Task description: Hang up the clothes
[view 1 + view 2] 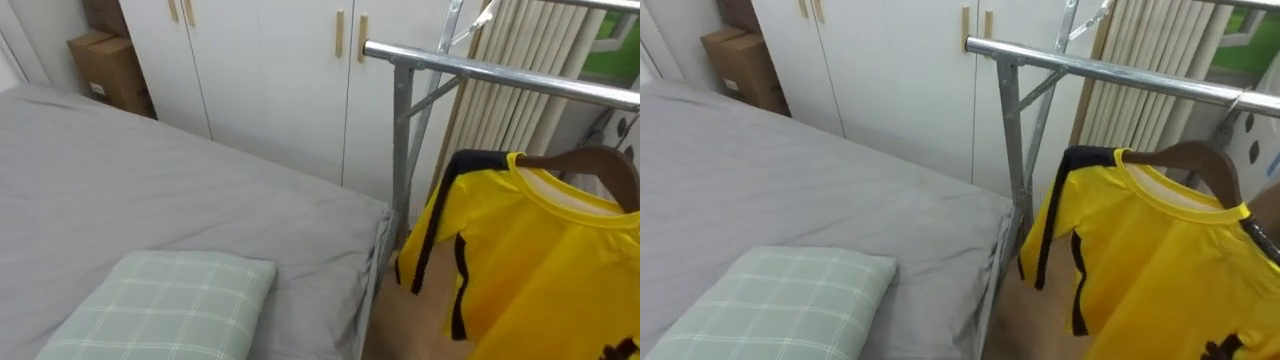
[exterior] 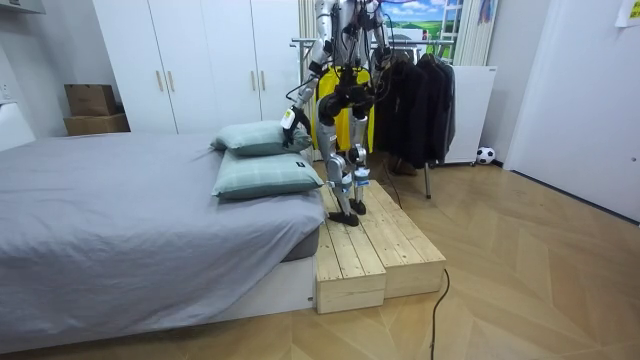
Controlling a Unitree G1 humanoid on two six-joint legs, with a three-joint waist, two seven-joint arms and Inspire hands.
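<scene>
The yellow shirt (image 1: pixel 530 270) has black stripes at the neck and down the side. It hangs on a brown wooden hanger (image 1: pixel 590 160). The hanger's top sits just under the metal bar (image 1: pixel 500 75) of the clothes rack. I cannot tell if the hook is over the bar or what holds the hanger up. The shirt is close to the rack's grey post (image 1: pixel 402 150), on the side away from the bed.

The robot's left hand (image 2: pixel 291 120) hangs low at its side, near the pillows at the edge of the bed. It is too small in the room view to tell if its fingers are apart or together.

Dark clothes (image 2: pixel 415 100) hang further along the same rack.

The robot stands upright on a wooden step (image 2: pixel 370 250) between the bed and the rack. The bed (image 1: pixel 150 180) has a grey sheet. A green checked pillow (image 1: pixel 170 300) lies on it near the robot, and another pillow (image 2: pixel 255 138) lies just behind that one.

A white wardrobe (image 1: pixel 270 80) with gold handles stands behind the bed. A cardboard box (image 1: pixel 105 65) sits next to it in the corner. A small ball (image 2: pixel 485 155) lies on the floor past the rack.
</scene>
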